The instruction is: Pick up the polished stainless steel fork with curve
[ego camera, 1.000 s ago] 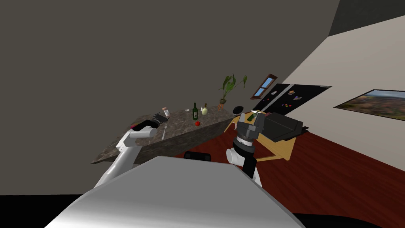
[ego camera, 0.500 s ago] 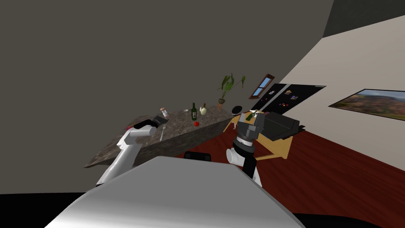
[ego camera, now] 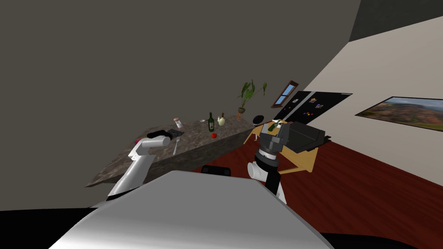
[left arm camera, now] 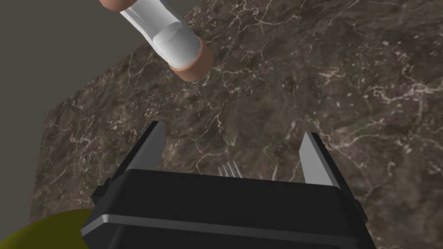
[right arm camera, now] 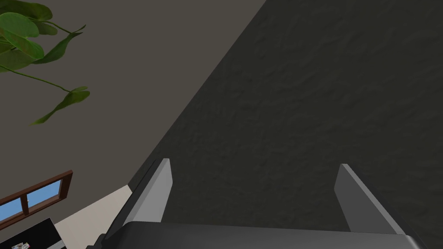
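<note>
The room is lit dimly and evenly; the grey wall [ego camera: 130, 65] is rendered darker than the pale wall [ego camera: 389, 73]. In the head view, straight edges are splayed toward the corners. A soft highlight is carried by the clear shaker [left arm camera: 162, 30] on the marbled tabletop [left arm camera: 303, 65].

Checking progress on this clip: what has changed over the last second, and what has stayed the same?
My head camera swung slightly, so the whole scene slid left. The left gripper eased lower over the dark marbled counter toward the thin silver fork, whose tines peek out between its open fingers. Nothing was taken hold of. The fork, the clear brown-capped shaker and the raised, open right gripper stayed put.
</note>
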Motion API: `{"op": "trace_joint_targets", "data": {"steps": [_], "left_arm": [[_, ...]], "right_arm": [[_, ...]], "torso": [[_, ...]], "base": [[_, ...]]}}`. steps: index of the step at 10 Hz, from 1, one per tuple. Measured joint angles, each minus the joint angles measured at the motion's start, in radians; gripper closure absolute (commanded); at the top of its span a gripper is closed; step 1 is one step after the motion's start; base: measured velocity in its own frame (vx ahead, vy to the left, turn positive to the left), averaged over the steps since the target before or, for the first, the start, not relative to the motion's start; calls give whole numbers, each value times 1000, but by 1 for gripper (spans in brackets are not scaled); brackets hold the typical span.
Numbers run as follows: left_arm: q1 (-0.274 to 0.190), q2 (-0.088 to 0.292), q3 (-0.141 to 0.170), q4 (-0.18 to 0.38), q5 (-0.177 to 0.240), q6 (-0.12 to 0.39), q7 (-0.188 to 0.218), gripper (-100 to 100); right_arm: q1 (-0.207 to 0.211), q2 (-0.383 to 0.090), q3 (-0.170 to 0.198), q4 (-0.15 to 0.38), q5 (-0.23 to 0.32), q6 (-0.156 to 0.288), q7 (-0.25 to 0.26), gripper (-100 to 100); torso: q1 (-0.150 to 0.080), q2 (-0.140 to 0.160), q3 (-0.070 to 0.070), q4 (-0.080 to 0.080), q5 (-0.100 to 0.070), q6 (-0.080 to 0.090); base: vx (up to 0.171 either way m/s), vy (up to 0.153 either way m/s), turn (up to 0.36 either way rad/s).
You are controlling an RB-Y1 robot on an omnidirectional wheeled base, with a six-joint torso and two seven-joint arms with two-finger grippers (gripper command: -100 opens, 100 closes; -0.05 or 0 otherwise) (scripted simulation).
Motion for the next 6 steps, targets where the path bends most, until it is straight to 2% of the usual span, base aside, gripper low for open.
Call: {"op": "trace_joint_targets", "data": {"steps": [2, 6], "left_arm": [[-14, 3, 4, 16, 1, 52, 26, -100], [-48, 22, 20, 88, 26, 155, 101, -100]], "right_arm": [[0, 0, 0, 0, 0, 0, 0, 0], [0, 0, 0, 0, 0, 0, 0, 0]], "torso": [[0, 1, 0, 0, 0, 0], [0, 0, 0, 0, 0, 0]], "base": [[7, -3, -11], [8, -2, -11]]}}
